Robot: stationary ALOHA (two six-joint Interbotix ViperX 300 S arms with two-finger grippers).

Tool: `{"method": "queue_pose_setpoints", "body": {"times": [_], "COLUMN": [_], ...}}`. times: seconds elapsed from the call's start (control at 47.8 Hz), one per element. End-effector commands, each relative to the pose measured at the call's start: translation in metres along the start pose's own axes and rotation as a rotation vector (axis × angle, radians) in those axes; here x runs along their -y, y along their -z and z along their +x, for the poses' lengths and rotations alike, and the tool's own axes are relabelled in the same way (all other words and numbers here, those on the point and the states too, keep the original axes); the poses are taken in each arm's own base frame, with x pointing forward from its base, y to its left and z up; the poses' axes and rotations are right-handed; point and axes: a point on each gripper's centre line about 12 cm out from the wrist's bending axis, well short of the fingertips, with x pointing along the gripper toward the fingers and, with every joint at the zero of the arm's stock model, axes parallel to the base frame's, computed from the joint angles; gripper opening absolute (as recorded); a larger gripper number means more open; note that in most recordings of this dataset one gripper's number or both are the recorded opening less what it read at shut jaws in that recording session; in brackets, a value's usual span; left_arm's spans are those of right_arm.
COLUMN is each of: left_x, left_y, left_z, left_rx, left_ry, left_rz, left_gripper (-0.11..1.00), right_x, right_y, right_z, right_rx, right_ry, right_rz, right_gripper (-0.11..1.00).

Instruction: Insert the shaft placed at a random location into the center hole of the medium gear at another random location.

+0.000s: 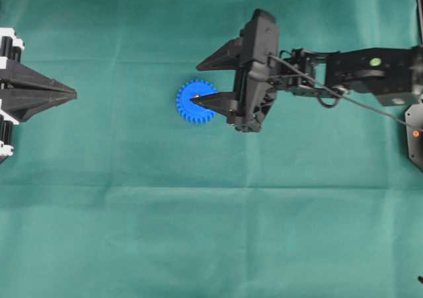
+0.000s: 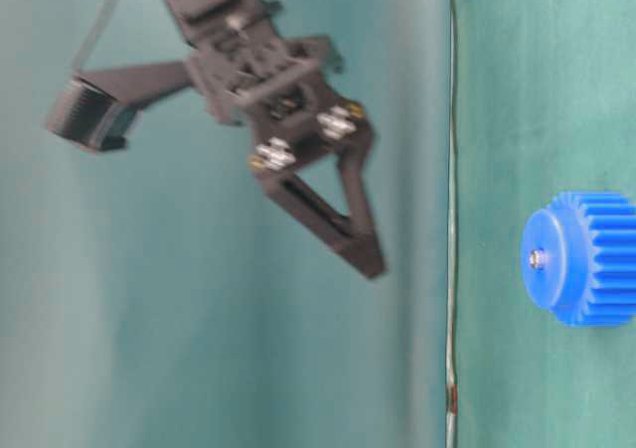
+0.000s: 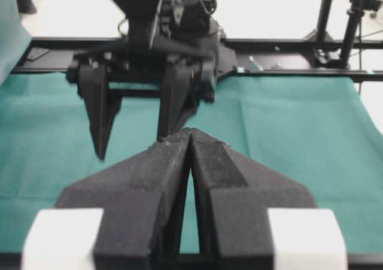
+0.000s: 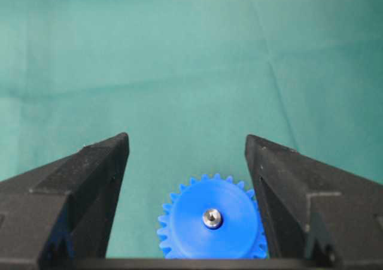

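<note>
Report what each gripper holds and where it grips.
Nothing is held. Right gripper is open above the medium gear, shaft already seated; left gripper is shut, empty.

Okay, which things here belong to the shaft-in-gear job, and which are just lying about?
Job:
- medium gear
- shaft, already seated in the center hole
- right gripper, open above the gear

Lying about:
- left gripper, shut and off to the side
- green cloth
</note>
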Motion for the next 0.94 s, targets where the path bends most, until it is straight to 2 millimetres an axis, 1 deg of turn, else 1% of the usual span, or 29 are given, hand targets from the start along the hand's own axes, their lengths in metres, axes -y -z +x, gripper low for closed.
{"method": "queue_pose_setpoints", "body": {"times": [0.0,0.168,0.565,0.754,0.921], "left_x": [0.000,0.000,0.000,0.000,0.000], "left_y": [-0.011,-0.011,-0.011,-0.010,-0.011], "left_z": [0.002,0.002,0.002,0.002,0.002], "left_rx": [0.029,0.029,0.028,0.026,0.031], "left_ry": [0.001,0.001,-0.001,0.001,0.000], "left_rz": [0.003,0.002,0.002,0.002,0.000], "left_gripper": [0.00,0.00,0.00,0.00,0.00], "right_x": [-0.002,-0.003,0.000,0.000,0.001], "right_y": [-0.023,-0.028,-0.011,-0.007,-0.001], "right_z": [-0.019,-0.045,-0.107,-0.130,-0.140], "right_rx": [0.056,0.081,0.128,0.148,0.152], "right_ry": [-0.008,-0.013,-0.017,-0.021,-0.022], "right_rz": [-0.005,-0.008,-0.001,0.000,0.001], "right_gripper": [0.79,0.79,0.79,0.79,0.79]}}
